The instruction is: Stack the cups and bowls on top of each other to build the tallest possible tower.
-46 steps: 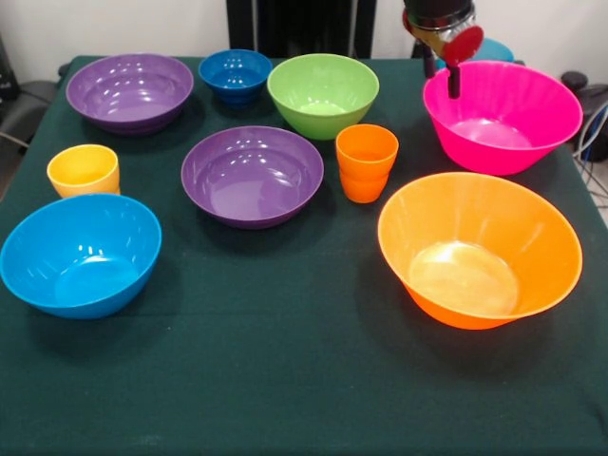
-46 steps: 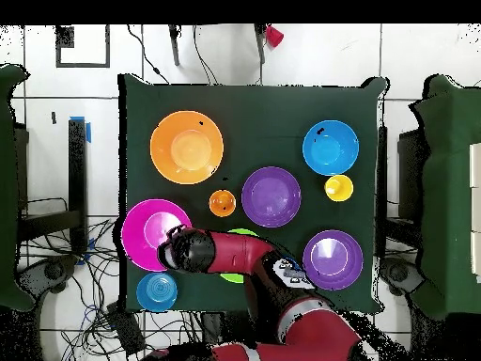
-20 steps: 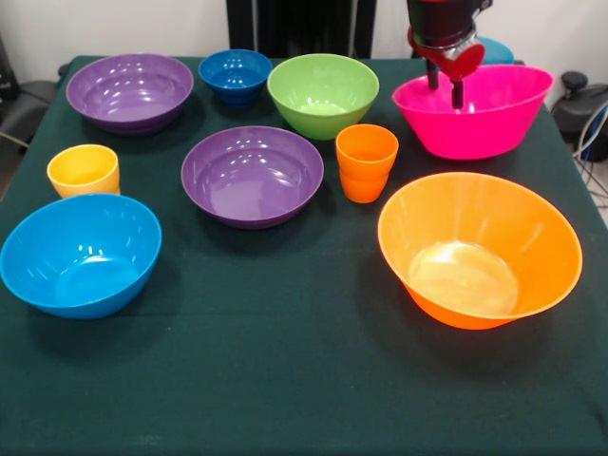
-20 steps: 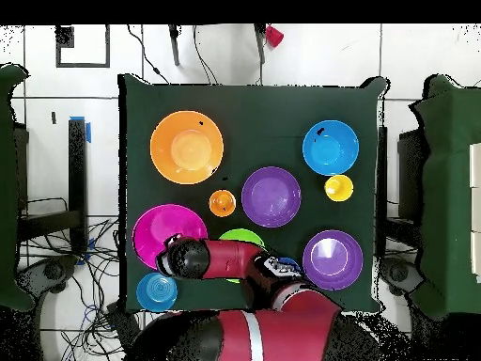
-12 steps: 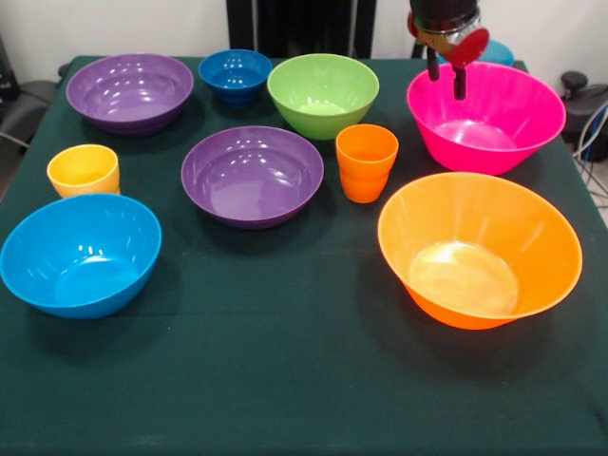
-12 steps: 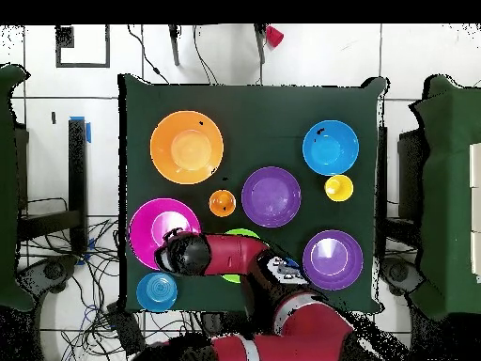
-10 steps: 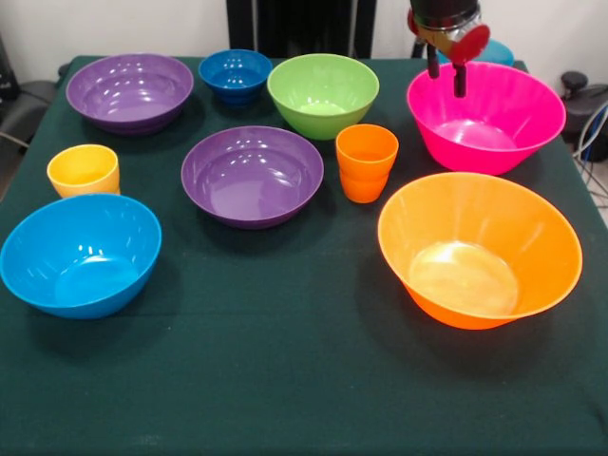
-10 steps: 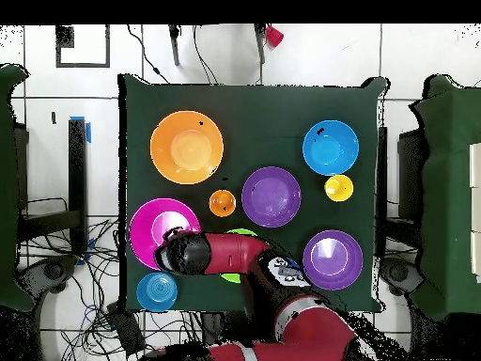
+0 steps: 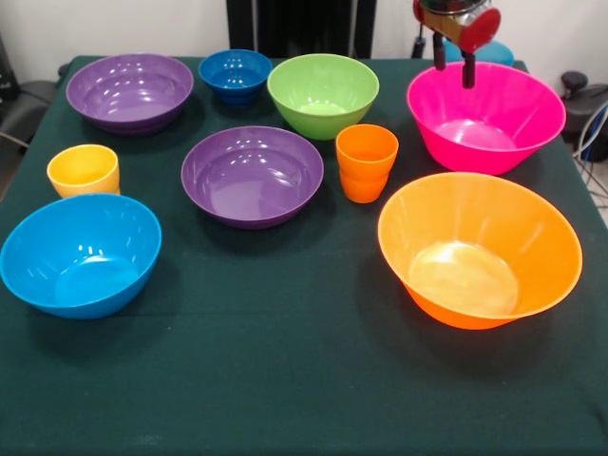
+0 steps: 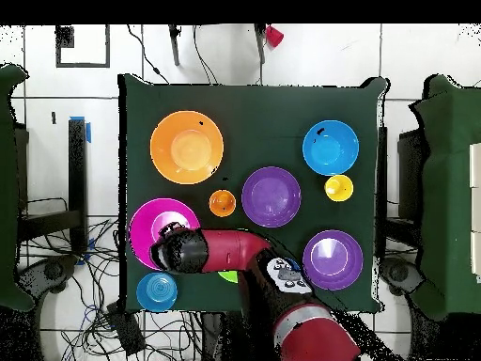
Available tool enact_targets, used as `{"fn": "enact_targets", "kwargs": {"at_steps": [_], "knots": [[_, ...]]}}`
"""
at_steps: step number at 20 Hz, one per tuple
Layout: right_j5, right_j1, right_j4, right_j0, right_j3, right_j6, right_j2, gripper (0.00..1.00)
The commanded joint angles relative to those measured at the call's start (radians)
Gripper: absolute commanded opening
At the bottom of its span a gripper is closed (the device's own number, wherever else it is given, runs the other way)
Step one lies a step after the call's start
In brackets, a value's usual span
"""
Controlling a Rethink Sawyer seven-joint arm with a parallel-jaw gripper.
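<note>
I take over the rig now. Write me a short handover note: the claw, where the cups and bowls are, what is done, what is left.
Claw: open, empty, above the far rim of the pink bowl.
Bowls: orange bowl, light blue bowl, two purple bowls, green bowl and dark blue bowl all stand apart on the table.
Cups: orange cup, yellow cup, upright.
Done: nothing stacked.
Left: the whole tower.

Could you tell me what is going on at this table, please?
The robot's claw hangs open and empty above the back rim of the pink bowl, which sits flat on the table. Nothing is stacked yet: the other bowls and both cups stand separately, including the orange bowl in front of the pink one.
</note>
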Motion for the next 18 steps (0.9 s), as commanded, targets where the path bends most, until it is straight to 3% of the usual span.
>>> {"fn": "enact_targets", "kwargs": {"at_steps": [1, 5, 9, 18], "knots": [[0.024, 0.072, -0.009, -0.02, -0.042, -0.032, 0.056, 1.0], [0.021, 0.1, -0.033, -0.042, -0.072, -0.067, 0.058, 1.0], [0.08, 0.116, -0.045, -0.076, -0.118, -0.118, 0.065, 1.0], [0.127, 0.083, -0.063, -0.095, -0.126, -0.13, 0.067, 1.0]]}}
